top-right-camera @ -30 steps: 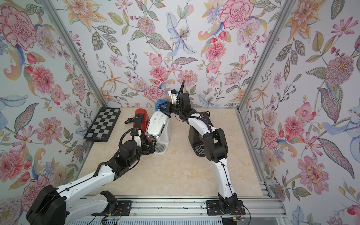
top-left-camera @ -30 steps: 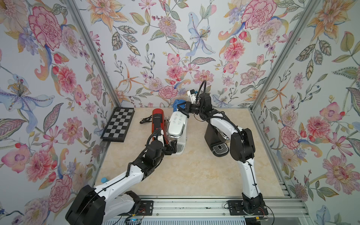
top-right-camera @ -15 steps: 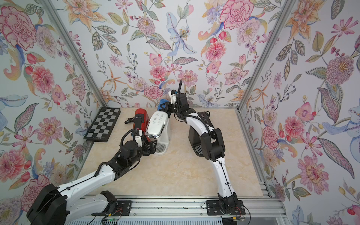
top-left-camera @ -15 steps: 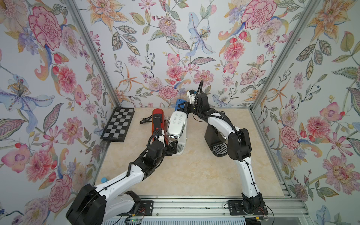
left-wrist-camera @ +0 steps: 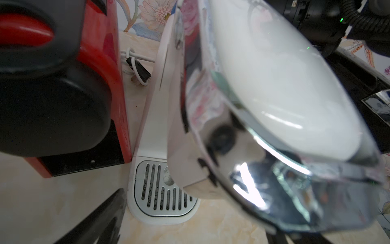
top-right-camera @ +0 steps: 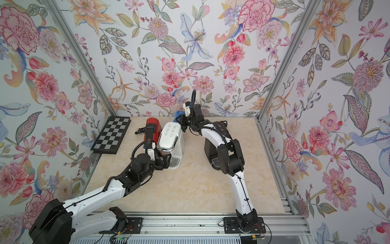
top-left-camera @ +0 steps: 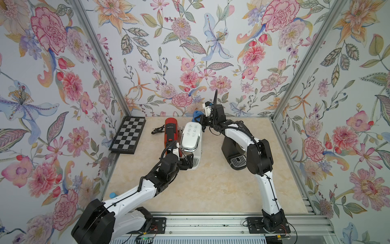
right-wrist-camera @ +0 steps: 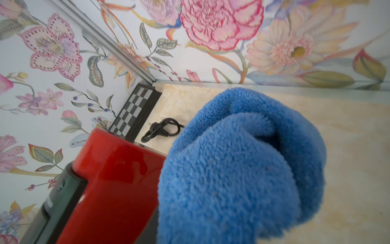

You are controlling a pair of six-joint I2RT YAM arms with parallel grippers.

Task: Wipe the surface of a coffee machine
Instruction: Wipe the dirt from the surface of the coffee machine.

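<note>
The right gripper pinches a bunched blue cloth at the rear top of the white coffee machine, seemingly to rub it. The left gripper gapes wide around its drip tray, likely steadying it. Glossy and chrome-nosed, it stands near the table's far edge, just beside a red machine.

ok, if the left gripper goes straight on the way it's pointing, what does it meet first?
The white coffee machine: its drip tray sits dead ahead of the open left gripper. The gap looks small, but depth is unclear.
</note>
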